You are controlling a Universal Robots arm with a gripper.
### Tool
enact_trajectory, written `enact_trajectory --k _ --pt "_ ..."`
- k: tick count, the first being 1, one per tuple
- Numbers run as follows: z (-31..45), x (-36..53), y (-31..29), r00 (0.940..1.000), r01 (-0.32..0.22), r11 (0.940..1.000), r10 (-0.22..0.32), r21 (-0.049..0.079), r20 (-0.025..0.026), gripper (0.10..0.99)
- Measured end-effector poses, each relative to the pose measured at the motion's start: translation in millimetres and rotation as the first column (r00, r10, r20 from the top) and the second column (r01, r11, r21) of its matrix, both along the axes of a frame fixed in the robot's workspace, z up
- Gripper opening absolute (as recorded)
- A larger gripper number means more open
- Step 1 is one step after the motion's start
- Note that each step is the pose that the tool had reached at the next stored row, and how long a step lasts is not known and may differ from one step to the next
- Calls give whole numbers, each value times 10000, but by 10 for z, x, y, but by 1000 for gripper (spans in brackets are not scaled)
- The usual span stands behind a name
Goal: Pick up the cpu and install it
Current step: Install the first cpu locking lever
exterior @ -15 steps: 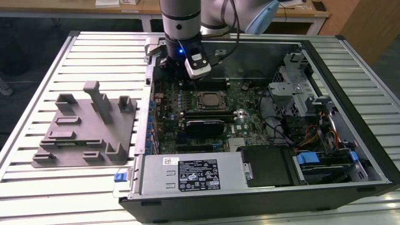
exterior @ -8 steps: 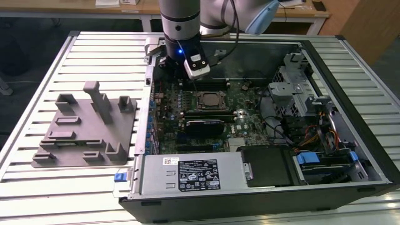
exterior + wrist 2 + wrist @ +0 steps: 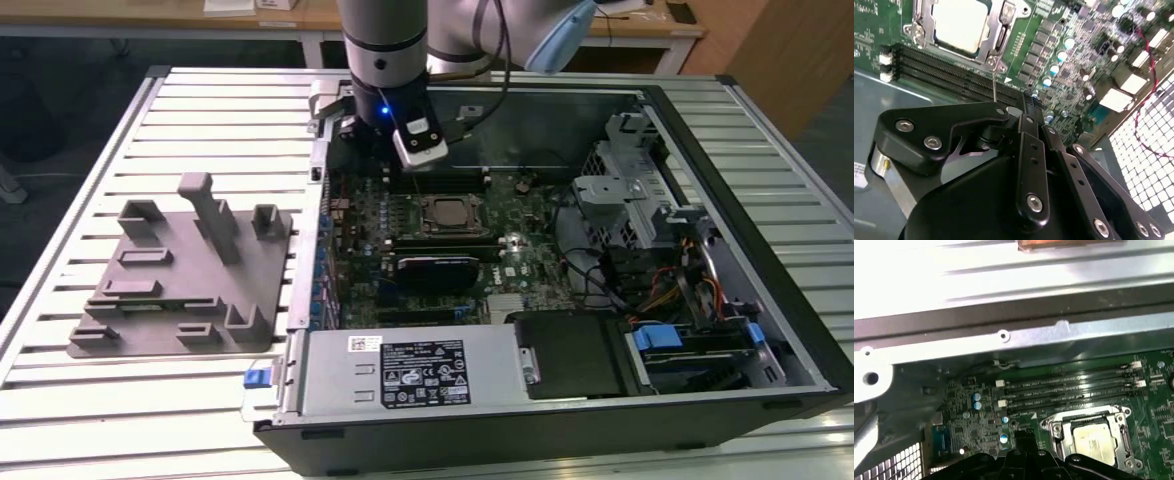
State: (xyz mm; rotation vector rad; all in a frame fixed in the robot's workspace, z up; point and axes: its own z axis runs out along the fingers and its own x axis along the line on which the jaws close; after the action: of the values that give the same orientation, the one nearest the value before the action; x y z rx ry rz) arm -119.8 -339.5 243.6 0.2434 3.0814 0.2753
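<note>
Gripper [image 3: 1026, 102], jaws closed on nothing, just beside the seated cpu [image 3: 959, 25].
Risks scraping the memory slots [image 3: 954, 70] next to the cpu if lowered.

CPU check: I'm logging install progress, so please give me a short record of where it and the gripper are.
cpu: lying in the motherboard socket, silver top up
socket frame: surrounds the cpu
gripper: shut, holding nothing, above the board by the memory slots, beside the socket
holder tray: on the slatted table, at the exterior view's left of the computer case
</note>
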Motion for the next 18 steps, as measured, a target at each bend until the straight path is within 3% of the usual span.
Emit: enact_trajectory --k 6,12,18 --pt "39 0 0 10000 0 9995 0 307 2 106" --pt "49 0 0 10000 -2 9964 2 852 0 106" --pt "49 0 0 10000 -2 9962 2 867 1 106"
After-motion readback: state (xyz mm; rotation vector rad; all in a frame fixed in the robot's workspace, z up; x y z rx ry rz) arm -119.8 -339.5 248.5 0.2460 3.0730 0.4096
